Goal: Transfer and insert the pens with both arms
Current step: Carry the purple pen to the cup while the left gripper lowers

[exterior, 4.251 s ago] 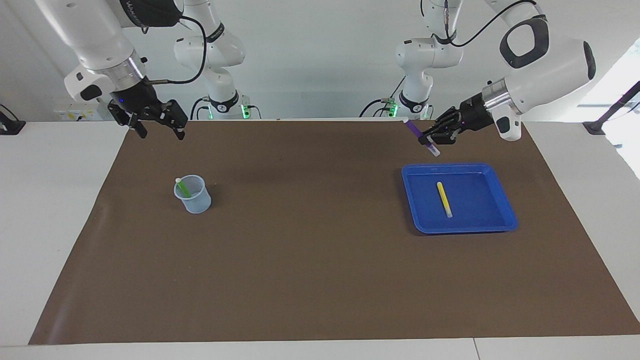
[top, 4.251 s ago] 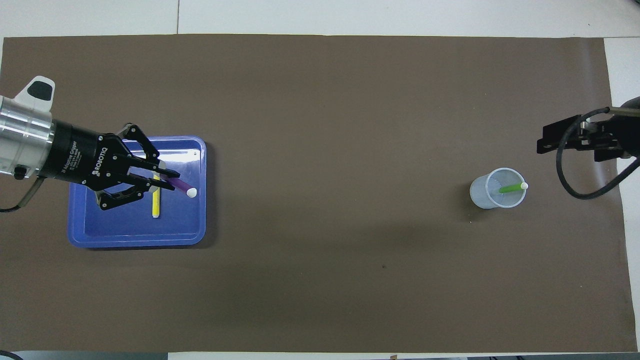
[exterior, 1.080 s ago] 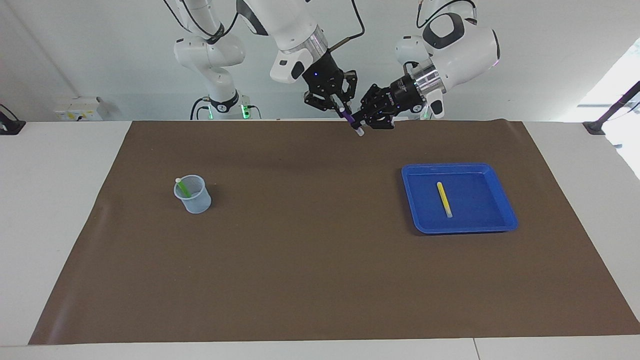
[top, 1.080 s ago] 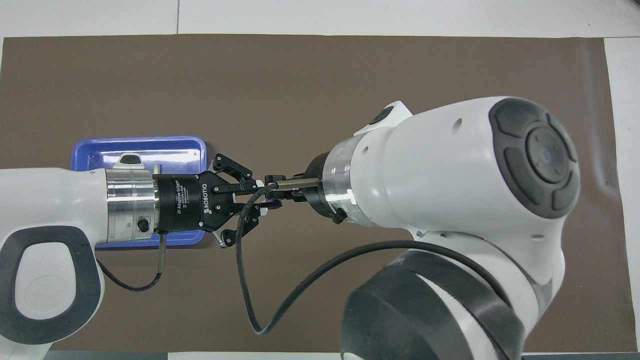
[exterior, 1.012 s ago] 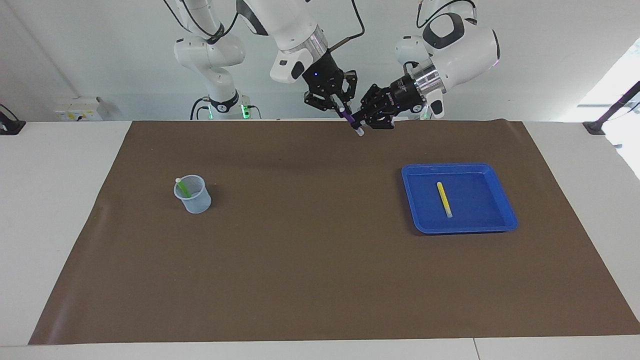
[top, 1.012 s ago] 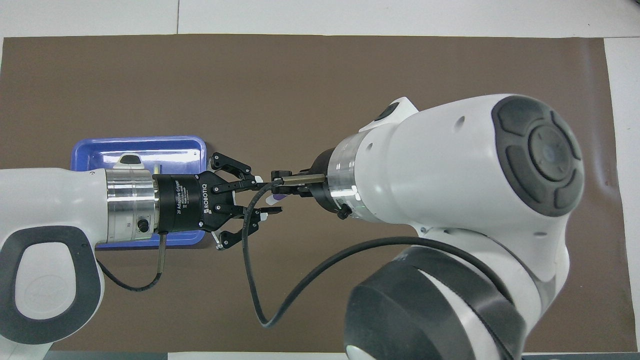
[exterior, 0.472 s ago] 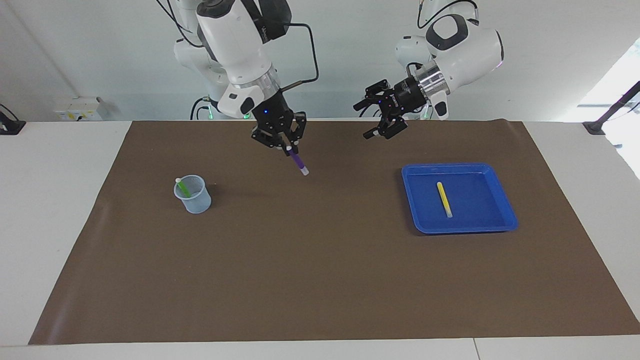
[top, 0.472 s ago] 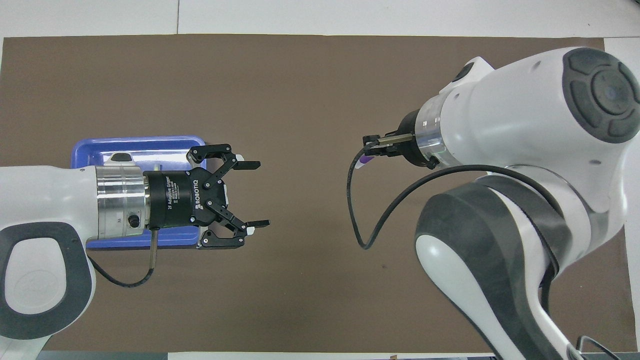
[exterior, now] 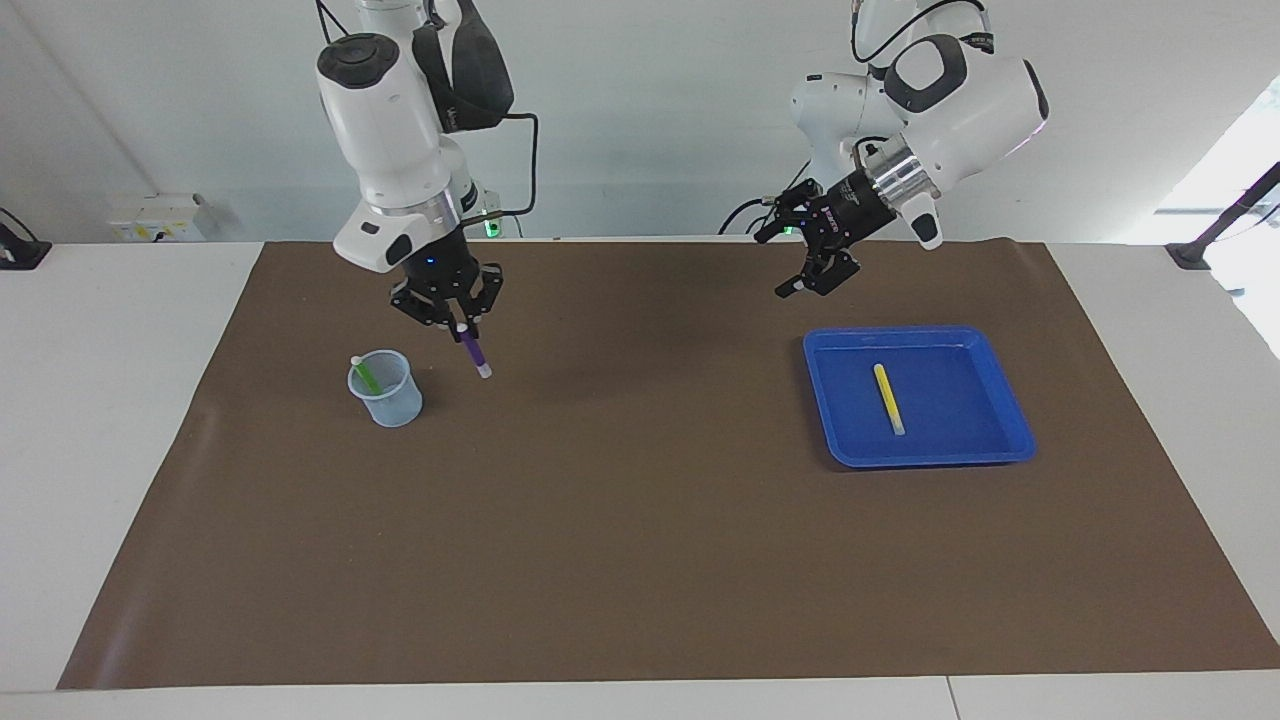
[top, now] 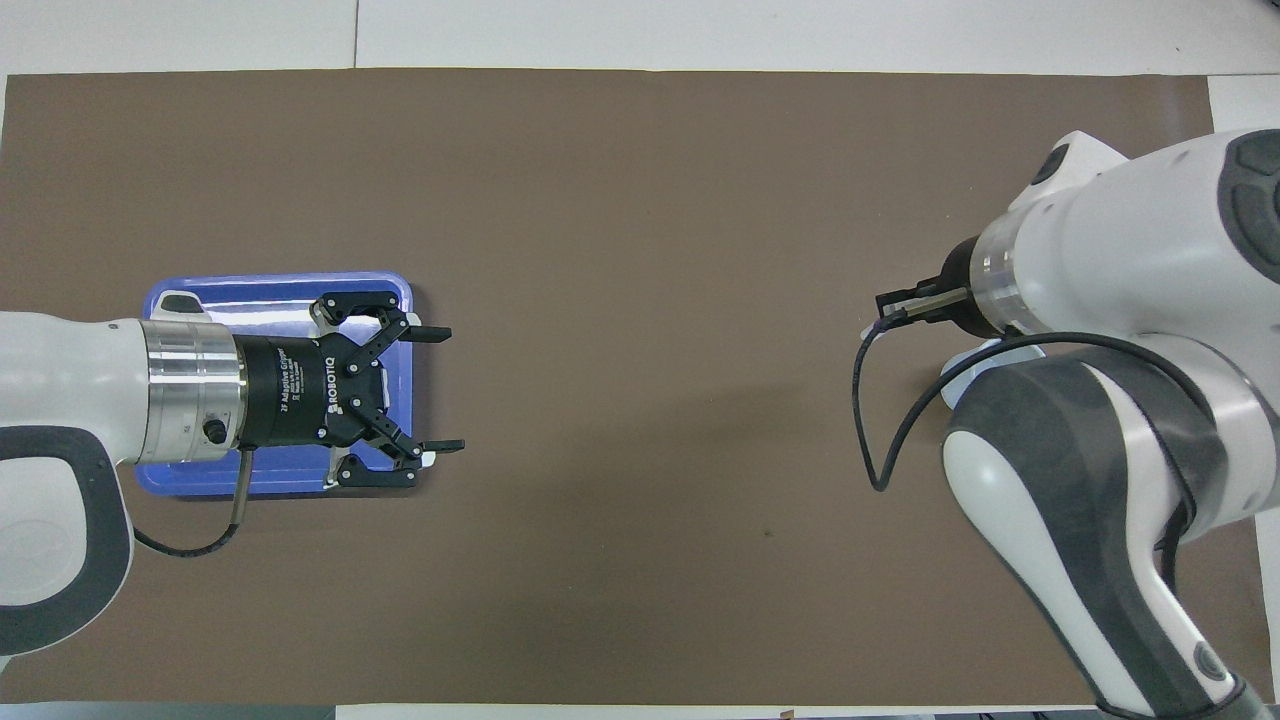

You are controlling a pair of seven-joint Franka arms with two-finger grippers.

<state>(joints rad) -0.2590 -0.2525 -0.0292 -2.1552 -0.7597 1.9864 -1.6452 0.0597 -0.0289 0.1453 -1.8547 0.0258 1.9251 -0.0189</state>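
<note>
Two white jointed arms with dark grey joint caps, one at upper left of the facing view, one at upper right. Silver wrist ring on each, ahead of a black linkage gripper: left gripper [top: 440,388], lettered ROBOTIQ in white on its black body, and right gripper [exterior: 461,326], holding a purple pen. Black cable looped from each wrist. Smaller white arms with green-lit bases at top centre.
</note>
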